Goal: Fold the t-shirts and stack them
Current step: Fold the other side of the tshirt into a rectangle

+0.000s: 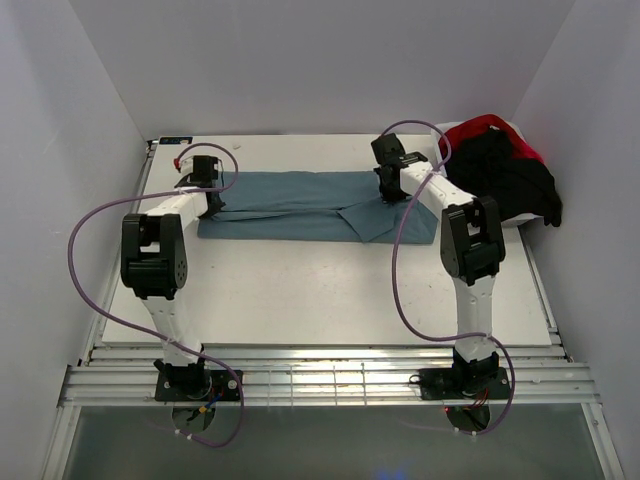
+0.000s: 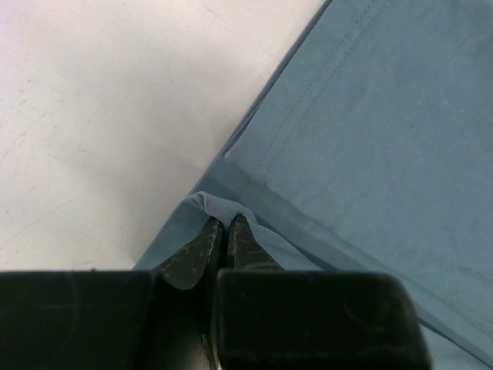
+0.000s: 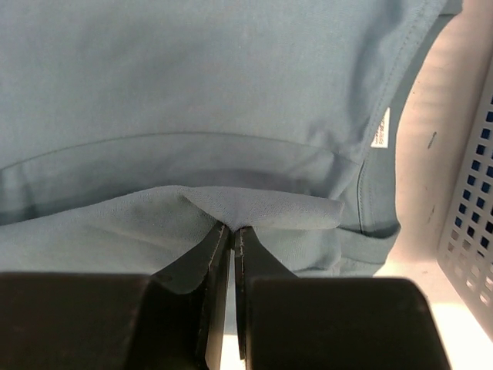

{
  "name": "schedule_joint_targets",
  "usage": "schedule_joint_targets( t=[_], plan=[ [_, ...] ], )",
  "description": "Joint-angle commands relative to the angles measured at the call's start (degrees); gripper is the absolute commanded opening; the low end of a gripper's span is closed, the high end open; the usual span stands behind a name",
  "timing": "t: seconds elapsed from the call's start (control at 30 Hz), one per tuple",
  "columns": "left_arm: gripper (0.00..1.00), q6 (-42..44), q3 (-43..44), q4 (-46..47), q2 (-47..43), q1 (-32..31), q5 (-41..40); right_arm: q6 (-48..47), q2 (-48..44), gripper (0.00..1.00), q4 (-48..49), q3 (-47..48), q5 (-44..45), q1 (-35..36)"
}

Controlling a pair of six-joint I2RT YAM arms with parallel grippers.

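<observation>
Teal t-shirt (image 1: 290, 205): soft matte knit with stitched hems, folded into a long strip across the upper centre of the top view. Left gripper (image 2: 223, 230) pinches a puckered fold at the strip's left end. Right gripper (image 3: 231, 229) pinches a raised ridge at its right end, below the white tag (image 3: 380, 128).

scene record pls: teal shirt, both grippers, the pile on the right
teal shirt: flat on table, partly folded
left gripper: jaws shut on teal shirt's left edge
right gripper: jaws shut on a fold at its right end
tub: white, far right; black shirt and red shirt heaped on it
</observation>
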Motion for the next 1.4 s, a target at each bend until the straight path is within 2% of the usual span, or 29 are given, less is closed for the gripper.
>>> schedule_joint_targets(
  t=[0.0, 0.5, 0.6, 0.63, 0.73, 0.77, 0.87, 0.9, 0.97, 1.0, 1.1, 1.17, 1.2, 1.3, 1.33, 1.37],
  plan=[
    [0.00, 1.46, 3.03, 1.65, 1.01, 0.59, -0.02, -0.85, 1.84, 0.08, 0.30, 3.07, 0.34, -0.47],
    [0.00, 2.43, 4.35, 3.23, 0.93, 1.12, -1.52, -0.85, 4.30, 0.08, 0.39, 5.18, 0.87, -1.34],
    [0.09, 2.26, 4.87, 3.50, 0.93, 1.21, -2.39, -0.85, 5.09, 0.08, 0.48, 5.71, 1.39, -1.78],
    [0.21, 2.17, 4.96, 4.20, 0.67, 1.12, -3.70, -0.85, 5.44, 0.08, 0.57, 6.32, 1.48, -2.05],
    [0.39, 1.64, 4.79, 7.00, -1.88, 1.12, -7.99, -1.20, 6.41, 0.09, 0.57, 7.99, 2.54, -2.40],
    [0.51, 1.38, 4.27, 8.32, -3.28, 1.21, -9.32, -1.37, 6.50, 0.10, 0.57, 8.34, 2.80, -2.49],
    [0.61, 0.67, -1.09, 16.48, -11.36, 0.94, -13.37, -1.73, 6.24, 0.12, 0.83, 8.87, 3.77, -2.75],
    [0.63, 0.67, -2.67, 18.68, -15.82, 0.51, -14.08, -1.82, 5.98, 0.14, 1.27, 8.79, 3.94, -2.75],
    [0.64, 1.11, -6.45, 23.87, -19.27, -0.11, -13.91, -1.90, 5.89, 0.19, 1.45, 8.87, 3.86, -2.93],
    [0.64, 1.11, -7.25, 24.41, -21.46, -0.72, -13.12, -1.90, 5.97, 0.29, 1.71, 8.87, 4.03, -3.01],
    [0.62, 1.20, -9.53, 24.42, -23.15, -3.17, -7.95, -1.90, 5.89, 0.59, 2.67, 8.96, 4.56, -3.10],
    [0.56, -0.38, -12.25, 24.77, -23.51, -5.72, -2.35, -1.90, 5.19, 0.71, 3.81, 8.18, 5.52, -3.01],
    [0.45, -0.82, -13.13, 25.12, -23.42, -6.61, 0.13, -1.99, 4.75, 0.71, 4.69, 7.74, 5.96, -3.01],
    [0.21, -0.91, -14.90, 27.67, -20.71, -10.82, 6.29, -2.26, 1.41, 0.72, 7.24, 5.37, 8.07, -3.10],
    [0.07, -0.39, -14.47, 27.67, -18.00, -11.96, 6.92, -2.26, 0.10, 0.72, 8.38, 4.31, 8.42, -3.02],
    [0.02, 0.23, -13.85, 27.32, -16.40, -13.02, 7.71, -2.08, -2.96, 0.72, 9.17, 3.00, 8.51, -3.01]
  ],
)
